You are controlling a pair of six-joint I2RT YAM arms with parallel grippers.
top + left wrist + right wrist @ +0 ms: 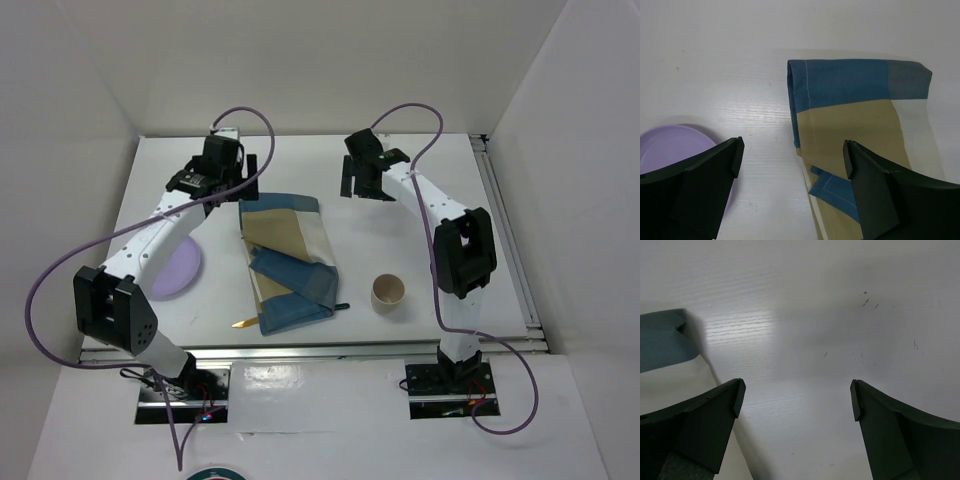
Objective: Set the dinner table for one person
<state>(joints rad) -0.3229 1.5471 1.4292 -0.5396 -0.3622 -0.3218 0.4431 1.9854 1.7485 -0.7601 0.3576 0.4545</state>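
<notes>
The white dinner table carries a crumpled, partly folded blue-and-tan cloth placemat in the middle. A purple plate lies to its left, half under my left arm. A tan cup stands to the placemat's right. My left gripper hovers open and empty above the placemat's far left corner. In the left wrist view the placemat and the plate show beyond my gripper. My right gripper is open and empty above bare table, right of the placemat's far corner.
A gold utensil tip and a dark handle end stick out from under the placemat's near edge. White walls enclose the table on the far side, left and right. A rail runs along the right edge.
</notes>
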